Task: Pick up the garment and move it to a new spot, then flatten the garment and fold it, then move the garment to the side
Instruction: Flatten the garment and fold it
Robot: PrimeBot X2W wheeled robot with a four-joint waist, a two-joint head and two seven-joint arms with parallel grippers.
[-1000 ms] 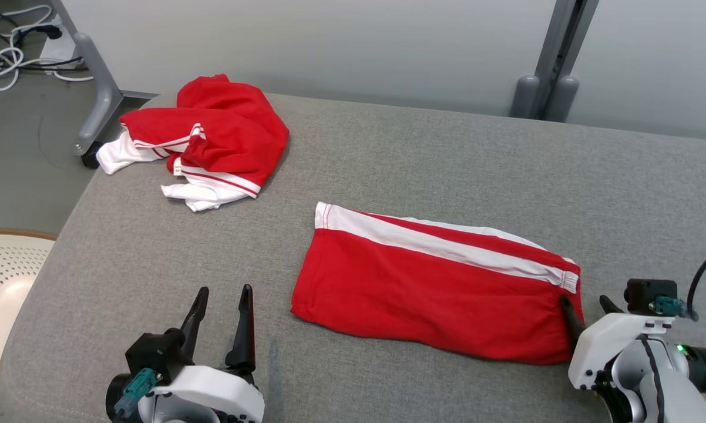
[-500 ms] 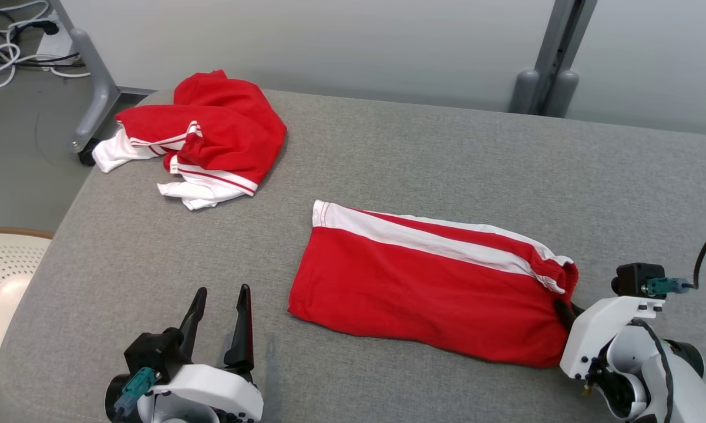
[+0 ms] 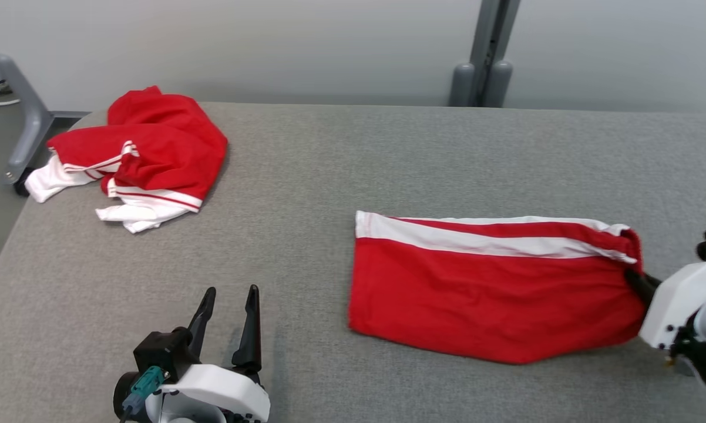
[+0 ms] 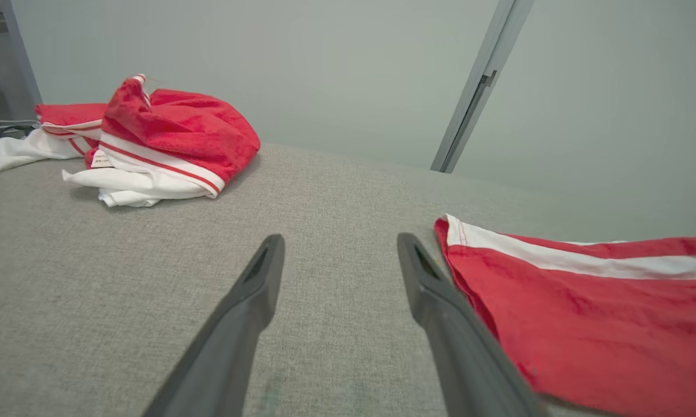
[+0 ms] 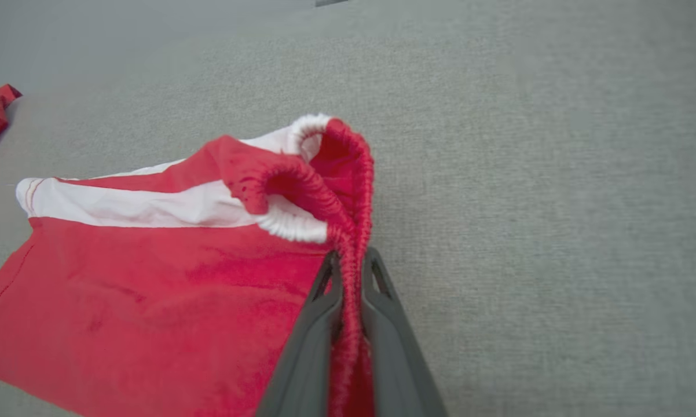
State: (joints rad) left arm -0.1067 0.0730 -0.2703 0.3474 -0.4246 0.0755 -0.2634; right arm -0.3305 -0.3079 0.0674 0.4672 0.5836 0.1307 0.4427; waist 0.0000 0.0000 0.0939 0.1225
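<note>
While the grey fabric-covered tabletop [image 3: 341, 153] takes up most of the head view, the red shorts [image 3: 482, 294] lie on it as the largest thing there. They are folded into a long flat band. Beyond the shorts, past the tabletop's back edge, a pale wall [image 3: 271, 47] rises with a grey post [image 3: 485, 53] standing against it.

Well to the left of the shorts and farther back, a crumpled red-and-white garment [image 3: 147, 147] sits in a heap, clearly apart from them. One white end of it hangs over the tabletop's edge.

At the shorts' right end, the right gripper [image 3: 632, 276] has its two dark fingers drawn almost together on the cloth. In the right wrist view this gripper [image 5: 351, 258] pinches the gathered edge of the elastic waistband [image 5: 348, 191], and red fabric runs down between the fingers. The waistband is bunched and curled up off the surface here, while the rest of the shorts lies flat.

Left of the shorts' hem end and nearer the robot, the left gripper [image 3: 231, 291] is over bare grey cloth. Its jaws are spread wide and hold nothing.

A white side stripe [image 3: 494, 244] runs along the shorts' far edge.
</note>
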